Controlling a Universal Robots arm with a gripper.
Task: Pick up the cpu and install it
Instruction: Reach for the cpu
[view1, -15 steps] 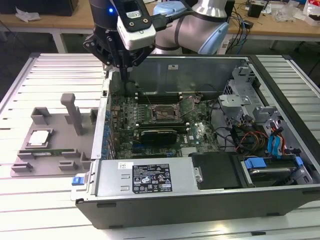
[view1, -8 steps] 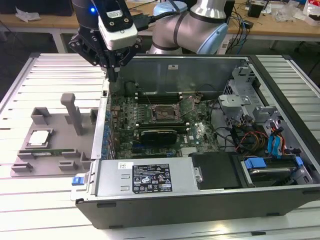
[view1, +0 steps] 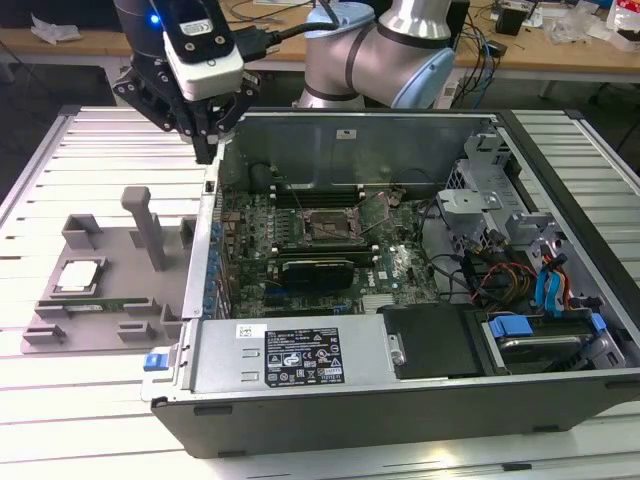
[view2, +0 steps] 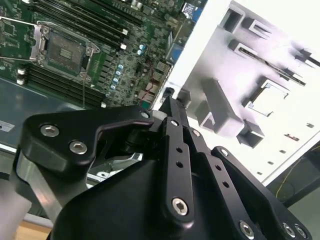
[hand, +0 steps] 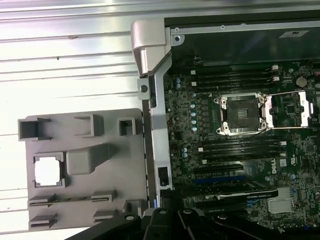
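The pincer (view1: 207, 150) hangs closed on nothing, its tips just over the upper edge of the side wall (hand: 152, 145) of the open computer case (view1: 400, 385). Below it, toward the exterior view's left and well apart, the cpu (view1: 79, 277) lies flat in a square recess of the grey tray (view1: 110, 248) on the slatted table (view1: 100, 150). The tray's tall post (view1: 148, 228) stands between cpu and pincer. On the pincer's other side, the motherboard socket (hand: 242, 114) sits open, hemmed in by the case walls.

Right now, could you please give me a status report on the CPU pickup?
Claw shut, empty, above case wall. Cpu untouched in grey tray. Tall post stands near it.
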